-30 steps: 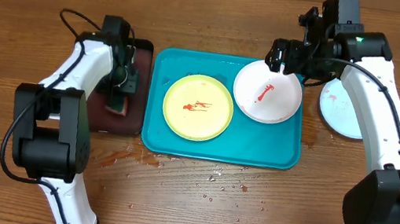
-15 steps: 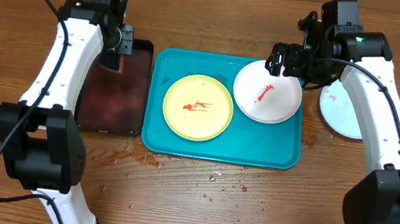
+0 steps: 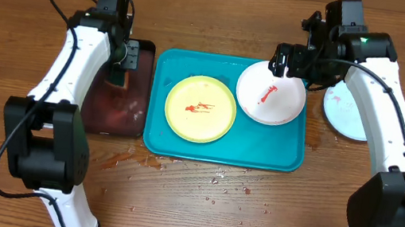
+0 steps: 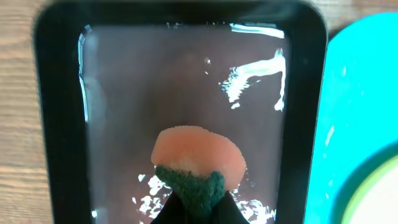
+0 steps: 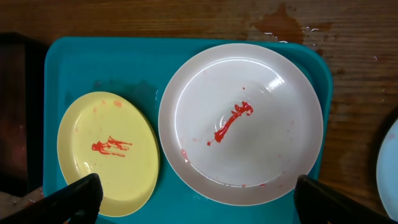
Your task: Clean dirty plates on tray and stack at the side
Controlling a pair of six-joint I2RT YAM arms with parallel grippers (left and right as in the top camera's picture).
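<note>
Left gripper (image 4: 196, 210) is clamping a sponge (image 4: 199, 158) over the black tray (image 4: 59, 124). Right gripper (image 5: 199, 186) is hovering wide open above the white plate (image 5: 249, 74), 2 o'clock on the blue tray (image 3: 277, 153).

Grained brown wood forms the worktop (image 3: 195, 217), its low sheen broken by beads of water (image 3: 216, 182) toward the near edge. The turquoise tray (image 3: 277, 153) is smooth, glossy plastic. So is the white plate (image 5: 267, 93), which throws bright highlights. The pale yellow-green plate (image 5: 106, 180) has a duller finish, and the light blue plate (image 3: 347, 115) near the right edge also looks smooth. The black tray (image 4: 56, 93) has a shiny rim and a wet, mirror-like floor. The sponge (image 4: 199, 152) is porous pink foam backed with coarse green scouring fibre. The right arm (image 3: 395, 118) wears a smooth white shell.
</note>
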